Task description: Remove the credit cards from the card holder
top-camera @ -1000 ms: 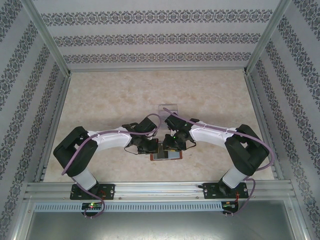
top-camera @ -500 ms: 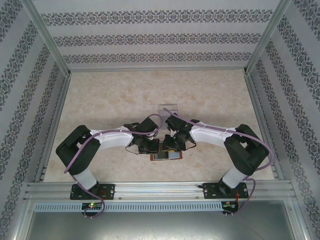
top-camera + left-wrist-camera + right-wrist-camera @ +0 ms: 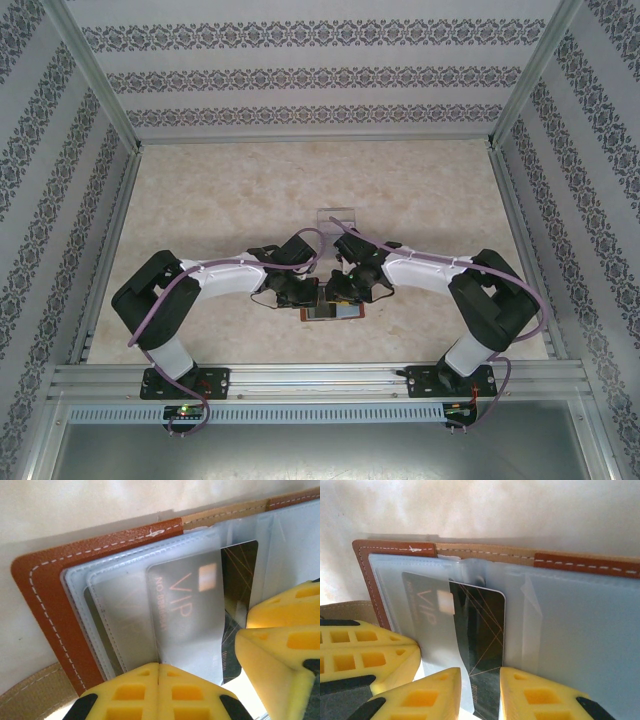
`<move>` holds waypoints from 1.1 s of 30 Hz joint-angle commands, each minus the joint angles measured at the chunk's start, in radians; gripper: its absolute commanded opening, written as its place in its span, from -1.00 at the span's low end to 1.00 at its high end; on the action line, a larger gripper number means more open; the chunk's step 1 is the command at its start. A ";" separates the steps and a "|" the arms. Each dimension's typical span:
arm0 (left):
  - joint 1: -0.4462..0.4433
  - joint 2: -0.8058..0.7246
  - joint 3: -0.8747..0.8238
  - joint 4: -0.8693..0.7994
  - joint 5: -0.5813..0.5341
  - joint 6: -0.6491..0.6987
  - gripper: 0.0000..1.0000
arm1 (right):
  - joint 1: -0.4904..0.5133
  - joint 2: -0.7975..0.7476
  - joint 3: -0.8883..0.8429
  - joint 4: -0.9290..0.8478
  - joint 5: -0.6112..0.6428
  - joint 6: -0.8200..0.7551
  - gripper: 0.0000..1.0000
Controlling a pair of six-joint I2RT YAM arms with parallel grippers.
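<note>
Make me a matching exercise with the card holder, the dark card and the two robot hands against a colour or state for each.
Things:
1 card holder
2 dark card
3 left hand
4 right hand

States:
A fingers apart
B reddish-brown
C fingers shut together
D half under a frosted sleeve

Pairs: 1-B, 2-D, 3-C, 4-A

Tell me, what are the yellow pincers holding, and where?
The left pincer looks shut on the near edge of the clear sleeve. The right pincer straddles the near end of the dark card; a real grip cannot be told.
</note>
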State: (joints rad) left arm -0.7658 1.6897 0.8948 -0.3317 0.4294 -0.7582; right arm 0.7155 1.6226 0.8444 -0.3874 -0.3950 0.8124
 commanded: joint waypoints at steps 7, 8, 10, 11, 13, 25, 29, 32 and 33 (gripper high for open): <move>-0.012 0.048 -0.006 -0.115 -0.086 0.030 -1.00 | -0.020 -0.016 -0.052 0.045 -0.012 0.016 -0.48; -0.012 0.048 -0.005 -0.113 -0.084 0.031 -1.00 | -0.022 -0.012 -0.058 0.063 -0.022 0.017 -0.49; -0.012 0.050 -0.006 -0.113 -0.082 0.031 -1.00 | -0.025 -0.004 -0.073 0.105 -0.048 0.021 -0.50; -0.012 0.049 -0.006 -0.113 -0.083 0.030 -1.00 | -0.025 -0.003 -0.082 0.132 -0.060 0.027 -0.51; -0.012 0.053 -0.005 -0.114 -0.081 0.032 -1.00 | -0.028 -0.001 -0.100 0.175 -0.082 0.037 -0.53; -0.012 0.059 0.010 -0.128 -0.081 0.036 -1.00 | -0.038 -0.060 -0.144 0.236 -0.107 0.061 -0.66; -0.012 0.059 0.013 -0.129 -0.081 0.038 -1.00 | -0.042 -0.076 -0.143 0.234 -0.119 0.060 -0.68; -0.012 0.059 0.017 -0.132 -0.084 0.039 -1.00 | -0.045 -0.078 -0.141 0.234 -0.120 0.056 -0.71; -0.012 0.059 0.017 -0.132 -0.084 0.038 -1.00 | -0.045 -0.078 -0.140 0.233 -0.123 0.055 -0.72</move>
State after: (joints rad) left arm -0.7662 1.7039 0.9234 -0.3763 0.4175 -0.7399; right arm 0.6758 1.5620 0.7090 -0.1810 -0.4915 0.8650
